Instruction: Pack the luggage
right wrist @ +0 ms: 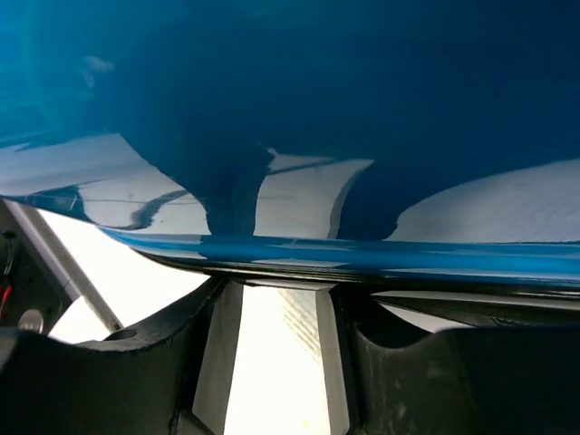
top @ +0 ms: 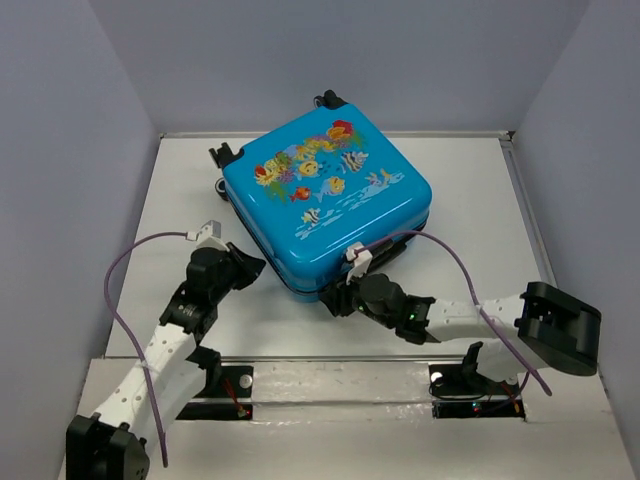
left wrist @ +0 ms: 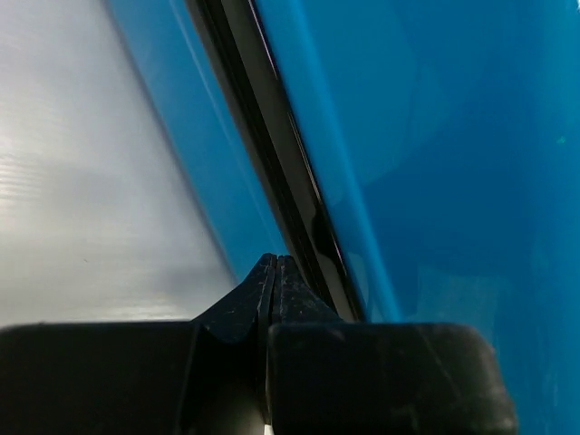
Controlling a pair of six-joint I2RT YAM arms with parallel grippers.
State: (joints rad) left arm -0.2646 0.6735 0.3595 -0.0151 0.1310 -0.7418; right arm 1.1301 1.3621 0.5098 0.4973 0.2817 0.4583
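The case (top: 325, 205) lies shut, fish face up, just ahead of your left pincer (left wrist: 272, 272), which is pressed together and empty, the black seam (left wrist: 276, 172) just right of its tips. Your right pincer (right wrist: 279, 299) stands spread, the case's edge right in front. You seem to be working that seam; next needs a sure pinch there. White table (top: 180, 200), 3 grey walls (top: 350, 60).

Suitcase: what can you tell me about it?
The suitcase is a glossy bright blue hard shell, closed, lying flat on the white table, fish-and-coral picture up. A black seam runs round its side; black wheels stick out at the far edge. The shut left gripper and open right gripper sit at its near edges.
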